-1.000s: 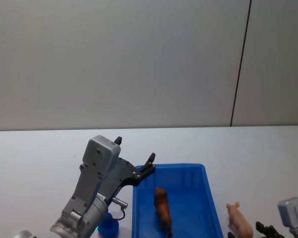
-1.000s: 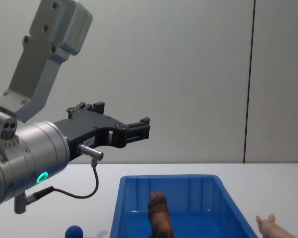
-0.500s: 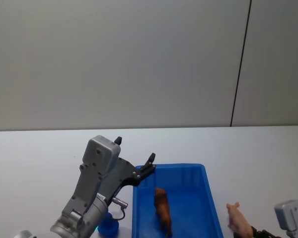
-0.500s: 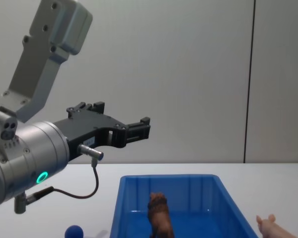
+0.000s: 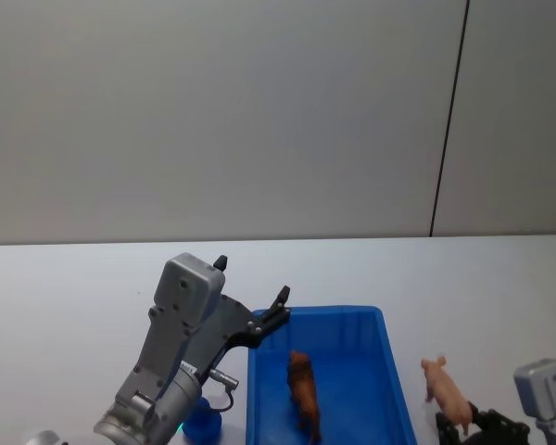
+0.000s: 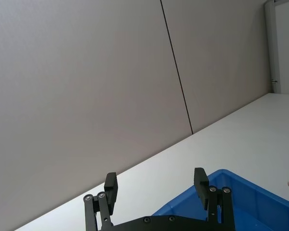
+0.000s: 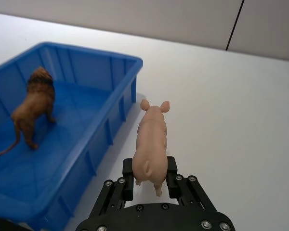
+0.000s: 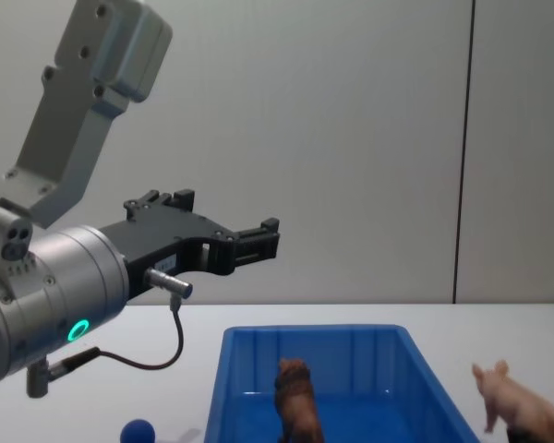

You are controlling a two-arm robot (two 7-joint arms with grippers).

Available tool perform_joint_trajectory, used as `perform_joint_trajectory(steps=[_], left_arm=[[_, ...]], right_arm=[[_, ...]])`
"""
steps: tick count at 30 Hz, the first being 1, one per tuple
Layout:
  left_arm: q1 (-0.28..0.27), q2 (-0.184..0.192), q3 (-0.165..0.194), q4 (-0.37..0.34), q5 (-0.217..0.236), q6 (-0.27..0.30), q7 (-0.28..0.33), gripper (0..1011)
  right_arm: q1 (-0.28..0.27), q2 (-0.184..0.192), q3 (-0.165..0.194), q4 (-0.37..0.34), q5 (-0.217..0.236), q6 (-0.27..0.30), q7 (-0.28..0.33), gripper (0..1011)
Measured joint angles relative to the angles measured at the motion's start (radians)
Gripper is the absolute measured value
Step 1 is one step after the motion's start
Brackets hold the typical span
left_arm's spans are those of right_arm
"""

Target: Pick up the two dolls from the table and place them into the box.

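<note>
At the head view's lower right the right claw (image 5: 465, 427), clamped on the pink pig (image 5: 445, 394) by its rump beside the box (image 5: 334, 312), should clear the rim and miss the brown doll (image 5: 302, 389) standing inside; the left claw (image 5: 252, 279) hovers spread, centre-left.

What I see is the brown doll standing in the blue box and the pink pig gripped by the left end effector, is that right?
Not quite. The pink pig is gripped by the right end effector, not the left, as the right wrist view shows. The left end effector hangs open and empty. The brown doll does stand in the blue box.
</note>
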Motion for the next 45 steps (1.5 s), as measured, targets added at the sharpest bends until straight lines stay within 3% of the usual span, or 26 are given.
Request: perform_joint_trajectory(steps=[16, 29, 45], left_arm=[[0.0, 0.0, 0.0, 0.0, 0.0, 0.0, 0.0, 1001], [0.0, 0.0, 0.0, 0.0, 0.0, 0.0, 0.0, 1001], [0.0, 0.0, 0.0, 0.0, 0.0, 0.0, 0.0, 1001]], right_arm=[[0.044, -0.027, -0.013, -0.042, -0.012, -0.05, 0.086, 368], [0.122, -0.088, -0.042, 0.026, -0.018, -0.048, 0.178, 368], [0.166, -0.124, -0.057, 0.089, -0.027, -0.037, 0.184, 865]])
